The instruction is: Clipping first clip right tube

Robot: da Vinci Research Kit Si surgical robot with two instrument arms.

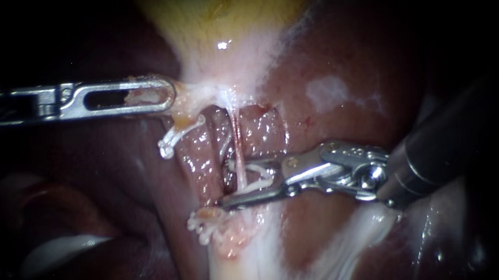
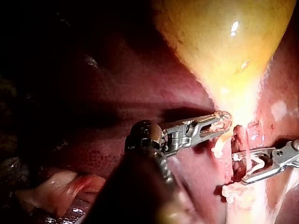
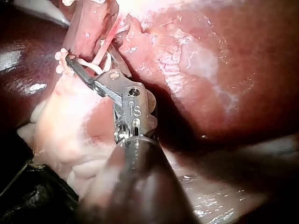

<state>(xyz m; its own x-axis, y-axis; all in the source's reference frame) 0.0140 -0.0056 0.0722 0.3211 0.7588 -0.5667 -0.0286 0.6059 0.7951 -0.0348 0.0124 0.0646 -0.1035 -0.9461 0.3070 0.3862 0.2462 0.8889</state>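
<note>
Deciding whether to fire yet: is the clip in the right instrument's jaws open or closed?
Open. The clip held by the right instrument shows two spread legs, with the thin pink tube passing between them.

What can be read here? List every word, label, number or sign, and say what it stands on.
On the right instrument: a small stamped mark on its metal wrist, seen in the right wrist view, reading "IS".
On the left instrument: nothing readable.
On the liver, gallbladder, tube and clip: no words, numbers or signs.
</note>
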